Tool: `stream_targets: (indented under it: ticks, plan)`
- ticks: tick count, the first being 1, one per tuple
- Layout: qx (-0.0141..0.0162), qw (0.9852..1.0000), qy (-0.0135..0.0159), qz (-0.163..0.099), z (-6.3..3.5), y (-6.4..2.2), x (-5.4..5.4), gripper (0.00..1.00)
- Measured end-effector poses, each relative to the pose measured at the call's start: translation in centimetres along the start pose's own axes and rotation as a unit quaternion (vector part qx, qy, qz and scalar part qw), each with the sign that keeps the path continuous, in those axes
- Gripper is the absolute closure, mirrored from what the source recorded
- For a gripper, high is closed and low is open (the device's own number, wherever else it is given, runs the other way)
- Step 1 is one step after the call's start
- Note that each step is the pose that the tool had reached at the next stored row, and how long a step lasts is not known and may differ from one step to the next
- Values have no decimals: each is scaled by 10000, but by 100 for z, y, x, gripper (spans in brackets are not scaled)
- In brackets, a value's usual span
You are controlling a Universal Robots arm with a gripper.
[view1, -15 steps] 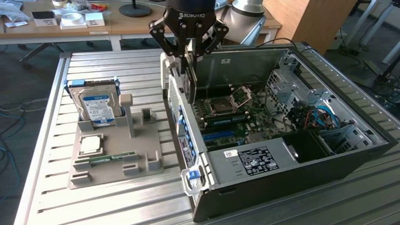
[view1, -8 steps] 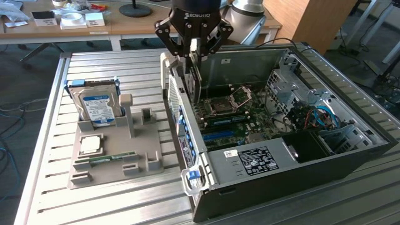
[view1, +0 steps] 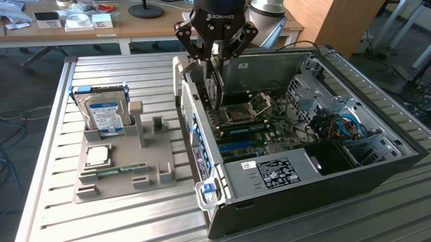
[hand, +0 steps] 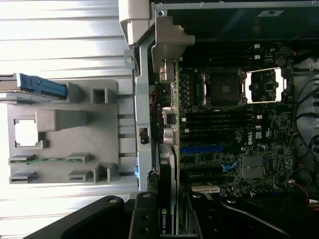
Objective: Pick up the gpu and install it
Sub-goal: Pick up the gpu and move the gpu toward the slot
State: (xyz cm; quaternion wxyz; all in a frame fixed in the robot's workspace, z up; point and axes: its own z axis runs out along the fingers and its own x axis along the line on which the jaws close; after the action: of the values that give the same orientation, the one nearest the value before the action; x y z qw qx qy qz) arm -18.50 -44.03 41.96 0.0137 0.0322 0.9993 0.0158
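Holds the gpu (view1: 215, 88) pinched between the fingers of the gripper (view1: 215, 58), jaws narrow on the thin card. Carries it on edge, hanging straight below the hand. Hovers over the open case (view1: 377, 166), just inside the rear wall (view1: 191, 126), with the motherboard (view1: 273, 121) lower down and, by the look of it, no contact with any slot. Appears to set the card's length along that wall, crosswise to the blue slot (hand: 202, 148) off to the inner side of the hand. Cannot tell the slot directly beneath.

Risks catching the card's end on the rear wall during any descent, for lack of clearance on that side. Risks landing the edge connector beside a slot instead of in it, through a small offset or twist at the wrist. Risks jamming by pressing down at a tilt, one end seated and the other riding high, enough to bend the card or strain the board. Risks slip in the grip as well, given a hold on flat smooth faces and push-back from a tight slot. Leaves the hard drive (view1: 106, 113), memory stick (view1: 114, 171) and tray (view1: 158, 189) well off to the outer side of the hand, beyond the rear wall, and the cables (view1: 343, 123) far to the inner side, none near enough to matter.
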Motion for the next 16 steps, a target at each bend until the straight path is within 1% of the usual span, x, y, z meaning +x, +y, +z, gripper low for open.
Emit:
stream_targets:
  ticks: [10,16]
  plan:
    - [-1,10000,0,0,5,10,-162,73]
    - [0,10000,0,1,5,12,-180,73]
